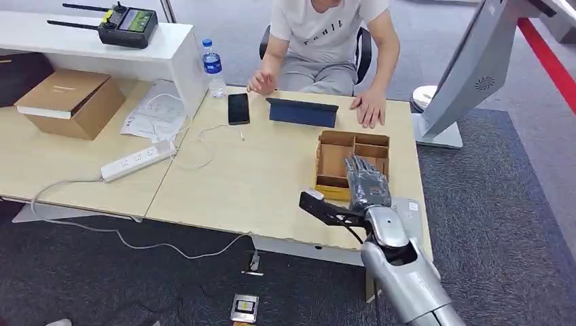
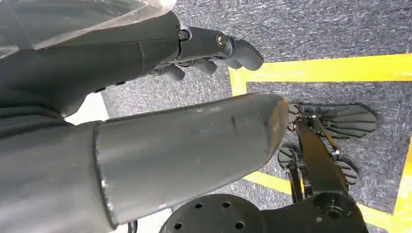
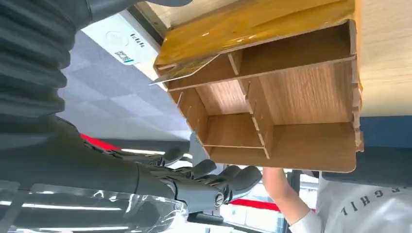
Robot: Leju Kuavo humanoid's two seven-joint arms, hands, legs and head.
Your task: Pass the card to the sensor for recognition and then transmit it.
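Where the wooden box [image 3: 272, 102] has its yellow-lined compartment nearest the robot, a thin card [image 3: 184, 74] leans tilted on edge, its long axis running along that compartment, parallel to the counter's [image 1: 258, 176] near edge. The right hand [image 1: 367, 182] hovers just above the box with its fingers [image 3: 233, 177] spread and straight, holding nothing. A white plate with a printed code [image 3: 121, 46] lies just beside the box. The left hand [image 2: 209, 46] hangs over carpet, its fingers loosely bent and empty. A person sits across the counter behind a tablet [image 1: 302, 112].
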